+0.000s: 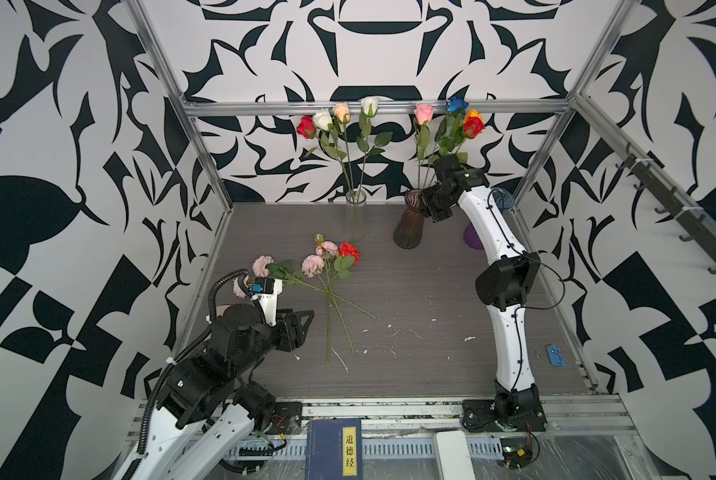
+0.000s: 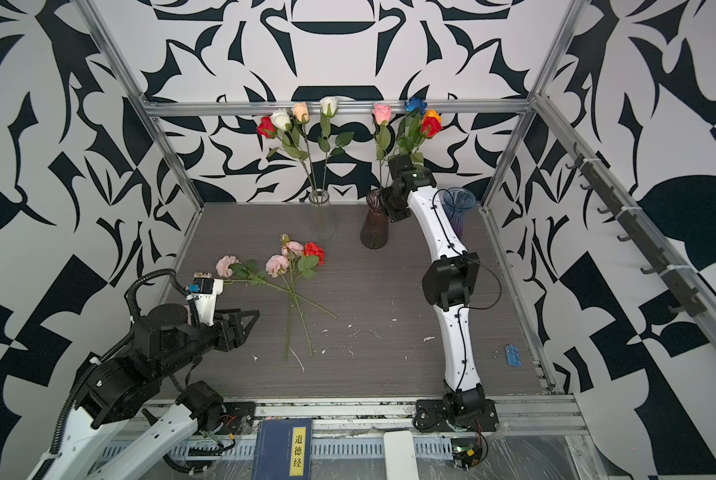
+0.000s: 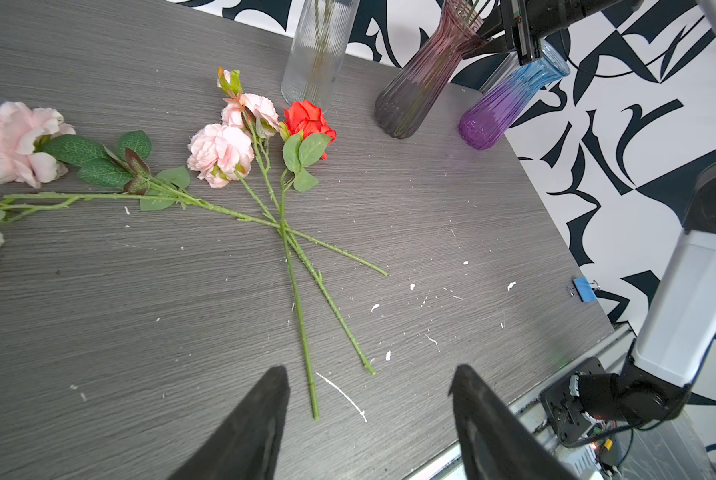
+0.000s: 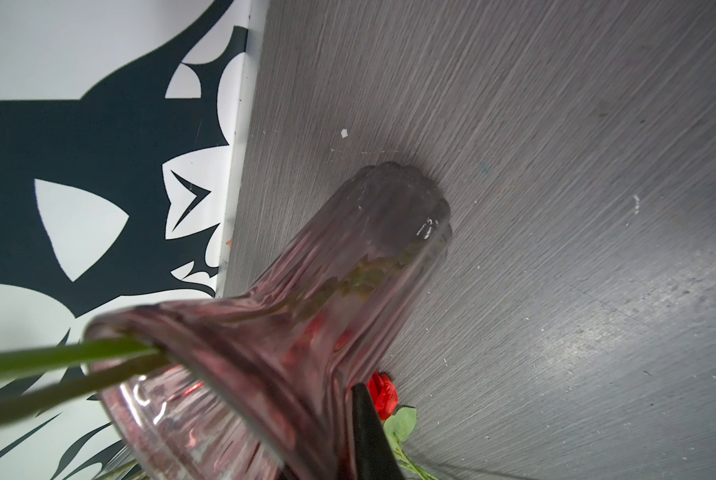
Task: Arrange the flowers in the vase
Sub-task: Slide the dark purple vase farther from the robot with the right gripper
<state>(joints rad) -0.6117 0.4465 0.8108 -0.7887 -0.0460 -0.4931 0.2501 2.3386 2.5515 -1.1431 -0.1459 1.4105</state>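
My left gripper hangs low over the grey table at the lower left of both top views, its fingers spread wide apart above bare tabletop. Just ahead of them, left of centre, lie the loose flowers. Their thin, thorny green stems cross one another and carry serrated leaves. One stem ends in a red rose, and the others bear frilly pale-pink blooms. One more full pink bloom lies further left, close to my wrist.

At the upper middle, a clear ribbed vase stands upright with four roses in it: red, white, peach and white. Their heads are high against the patterned back wall.

Just right of it stands a smoky plum vase with a flared mouth, holding a second bunch of pink, blue, orange and red roses. My right gripper sits at this vase's rim with its fingers closed. I cannot tell whether a stem is pinched between them. In the right wrist view, blurred green stems enter the mouth from the left edge.

A blue-to-purple vase stands behind my right arm, at the upper right.
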